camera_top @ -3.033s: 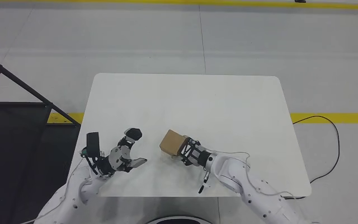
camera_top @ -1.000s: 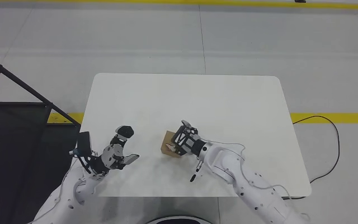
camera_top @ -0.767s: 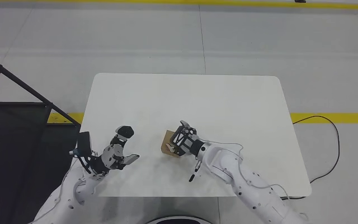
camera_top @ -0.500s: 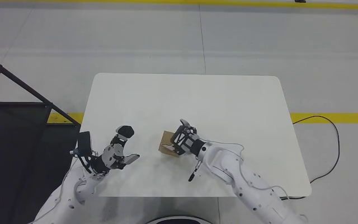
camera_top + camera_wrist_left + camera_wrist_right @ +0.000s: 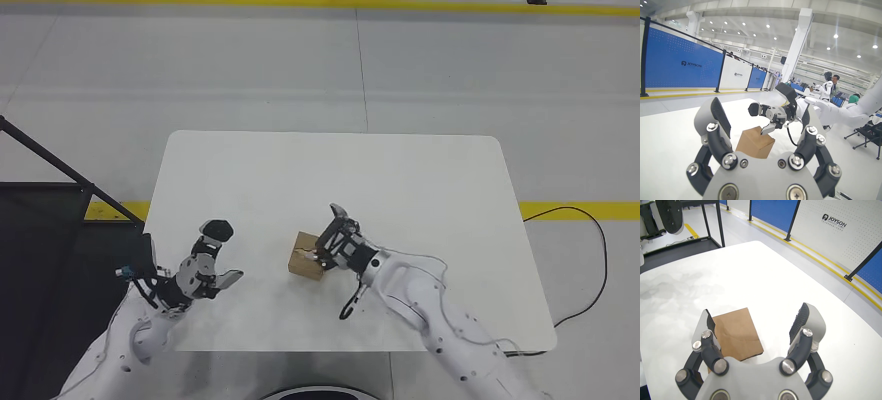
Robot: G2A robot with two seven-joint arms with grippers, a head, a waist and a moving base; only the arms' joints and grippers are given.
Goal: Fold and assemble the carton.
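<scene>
While the small brown carton stands closed on the white counter, about midway from front to back and a little left of the middle, an arm sits on either side of it. The right gripper hangs over the carton's right side with its jaws spread wide. Its lower fingertip is well above the carton's top, though from the left wrist's angle it looks like there's contact. The other finger is up in the air, clear of the cardboard. From the right wrist, the carton's flat top panel lies under and between the spread fingers, nearer one than the other. The left gripper is over by the counter's near left corner, aimed at the carton but apart from it, jaws also wide and holding nothing. A black cart stands on the floor just beyond the counter's left edge.
</scene>
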